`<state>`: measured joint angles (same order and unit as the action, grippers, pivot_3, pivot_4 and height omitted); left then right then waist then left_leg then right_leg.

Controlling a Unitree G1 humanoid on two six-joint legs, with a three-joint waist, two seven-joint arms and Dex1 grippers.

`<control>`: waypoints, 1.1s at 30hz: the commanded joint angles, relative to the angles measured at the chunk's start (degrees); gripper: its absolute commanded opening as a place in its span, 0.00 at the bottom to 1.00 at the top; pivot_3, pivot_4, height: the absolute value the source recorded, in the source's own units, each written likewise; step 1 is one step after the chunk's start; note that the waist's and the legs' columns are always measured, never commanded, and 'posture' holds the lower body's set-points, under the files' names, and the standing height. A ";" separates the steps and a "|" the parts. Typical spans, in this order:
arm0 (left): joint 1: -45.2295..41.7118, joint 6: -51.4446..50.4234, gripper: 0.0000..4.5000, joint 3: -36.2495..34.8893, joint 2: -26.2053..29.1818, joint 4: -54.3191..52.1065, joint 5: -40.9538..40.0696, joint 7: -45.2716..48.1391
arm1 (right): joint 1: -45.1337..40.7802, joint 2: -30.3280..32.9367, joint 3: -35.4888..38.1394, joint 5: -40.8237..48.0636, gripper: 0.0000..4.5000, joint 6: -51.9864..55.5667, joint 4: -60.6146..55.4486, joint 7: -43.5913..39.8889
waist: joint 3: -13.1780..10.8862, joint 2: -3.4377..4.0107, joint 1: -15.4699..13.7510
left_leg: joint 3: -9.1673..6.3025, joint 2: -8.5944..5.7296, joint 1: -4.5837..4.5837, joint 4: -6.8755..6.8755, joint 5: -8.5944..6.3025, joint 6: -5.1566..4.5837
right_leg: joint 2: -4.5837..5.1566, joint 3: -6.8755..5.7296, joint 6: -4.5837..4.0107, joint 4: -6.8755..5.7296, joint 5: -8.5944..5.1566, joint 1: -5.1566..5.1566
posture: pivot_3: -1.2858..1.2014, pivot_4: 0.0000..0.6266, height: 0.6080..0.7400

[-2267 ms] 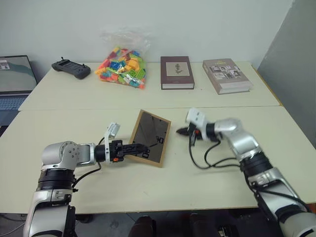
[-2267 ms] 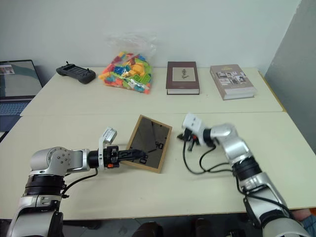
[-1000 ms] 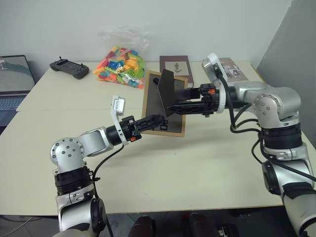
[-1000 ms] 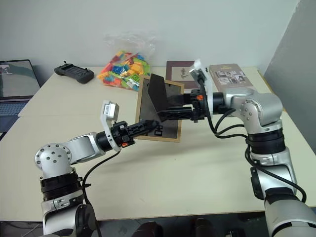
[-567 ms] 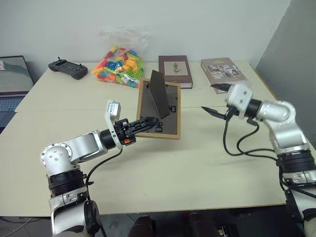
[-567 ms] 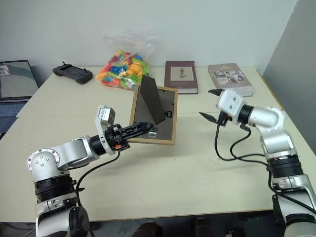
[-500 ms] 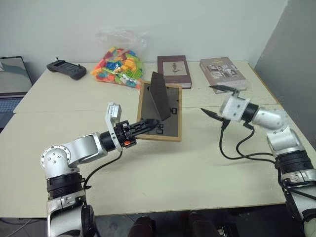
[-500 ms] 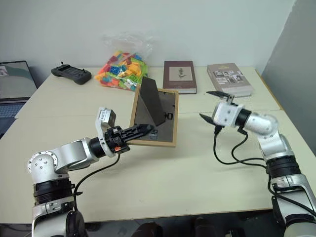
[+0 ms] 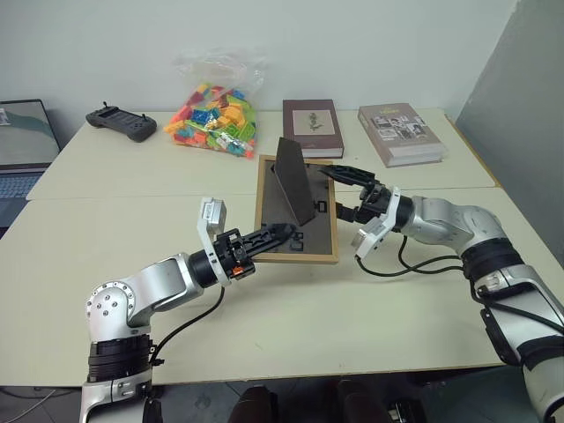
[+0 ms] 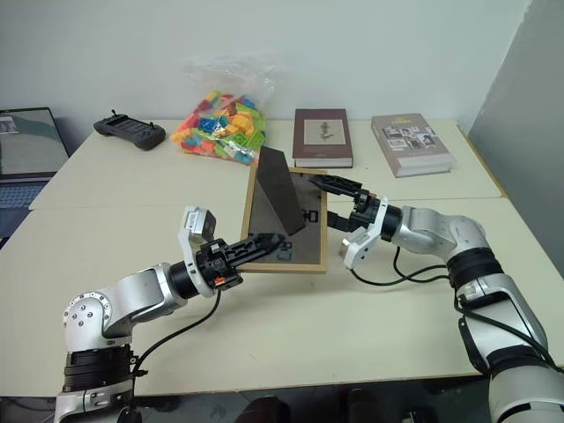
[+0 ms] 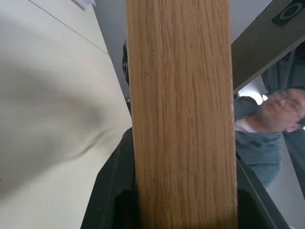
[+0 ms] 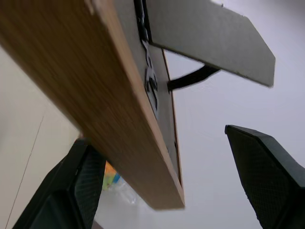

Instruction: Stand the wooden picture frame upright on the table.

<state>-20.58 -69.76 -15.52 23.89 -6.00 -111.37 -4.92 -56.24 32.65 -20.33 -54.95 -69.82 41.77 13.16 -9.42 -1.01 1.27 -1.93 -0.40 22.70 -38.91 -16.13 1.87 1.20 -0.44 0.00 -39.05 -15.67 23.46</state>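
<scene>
The wooden picture frame (image 9: 308, 236) is held tilted over the table (image 9: 352, 308), its dark brown back towards me. The easel stand (image 9: 293, 181) is swung out from that back. My left gripper (image 9: 278, 233) is shut on the frame's lower left edge. In the left wrist view the light-wood edge (image 11: 181, 119) runs between the black fingers (image 11: 112, 191). My right gripper (image 9: 342, 192) is open and straddles the frame's right edge. In the right wrist view that edge (image 12: 109, 119) lies close to one finger (image 12: 86, 186), well apart from the other. Whether the bottom edge touches the table I cannot tell.
Along the back of the table lie a black controller (image 9: 121, 123), a bag of coloured bricks (image 9: 216, 119), a dark maroon book (image 9: 311, 128) and a grey-brown book (image 9: 401, 134). A laptop (image 9: 22, 141) stands at the far left. A person (image 11: 264, 124) shows beyond the frame.
The right gripper let go of the easel stand, swung off to the right, and has come back open around the frame's right edge. The left gripper has brought the frame higher.
</scene>
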 commanded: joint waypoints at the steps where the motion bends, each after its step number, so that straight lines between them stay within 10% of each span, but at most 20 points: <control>1: -0.17 0.73 0.27 0.50 0.85 -2.12 -1.63 2.20 | -2.94 0.17 -1.75 -1.97 0.69 -1.31 0.84 5.46 | 0.00 0.00 0.02 | 0.01 0.00 -0.02 0.00 0.00 0.00 | 0.00 0.01 0.00 0.00 0.00 -0.02 | 0.52 0.24 1.00; 9: 0.93 1.08 0.27 2.04 1.87 -2.51 -1.63 3.41 | -5.27 1.40 -3.67 -2.71 0.36 -1.02 3.16 9.39 | 0.00 0.00 0.14 | 0.04 0.00 -0.05 0.01 0.00 0.00 | 0.00 0.02 0.00 0.01 0.00 -0.05 | 0.52 0.24 1.00; 21: -4.89 7.33 0.87 -6.06 10.21 1.30 -1.63 0.32 | -6.10 5.24 -4.04 8.73 0.30 -6.59 10.92 0.13 | -0.03 -0.08 0.24 | 0.07 0.03 -0.06 0.03 0.00 -0.02 | -0.01 0.01 0.00 0.00 0.00 -0.07 | 0.52 0.24 1.00; 24: -3.27 9.39 1.00 -7.22 15.87 -2.72 2.65 -0.43 | -5.03 2.53 -3.82 25.43 0.30 -3.61 17.32 -16.68 | -0.03 -0.09 0.42 | 0.12 0.06 -0.09 0.03 -0.01 -0.03 | 0.00 0.04 0.00 0.09 0.00 -0.12 | 0.52 0.24 1.00; 28: 2.65 16.05 1.00 -3.19 20.46 -17.44 28.92 3.41 | 0.06 -7.69 5.88 62.93 0.30 36.09 7.08 -57.67 | -0.03 -0.12 1.14 | 0.17 0.15 -0.28 0.08 -0.02 -0.06 | -0.02 0.11 -0.01 0.16 0.00 -0.30 | 0.52 0.24 1.00; 33: 10.20 27.99 1.00 8.20 23.23 -28.32 56.50 11.54 | -1.24 -13.21 11.56 75.01 0.30 67.21 1.33 -69.15 | -0.14 0.06 0.32 | 0.05 0.16 -0.15 0.18 -0.04 -0.08 | -0.02 -0.01 -0.03 0.09 0.01 -0.12 | 0.52 0.24 1.00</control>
<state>-11.80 -47.38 -10.61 46.66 -29.78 -64.75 3.27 -54.97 20.42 -12.41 14.34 -12.20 46.80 -52.85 -9.56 -0.95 1.60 -1.89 -0.26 22.55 -38.69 -16.18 1.79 1.17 -0.44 -0.04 -38.94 -15.66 23.35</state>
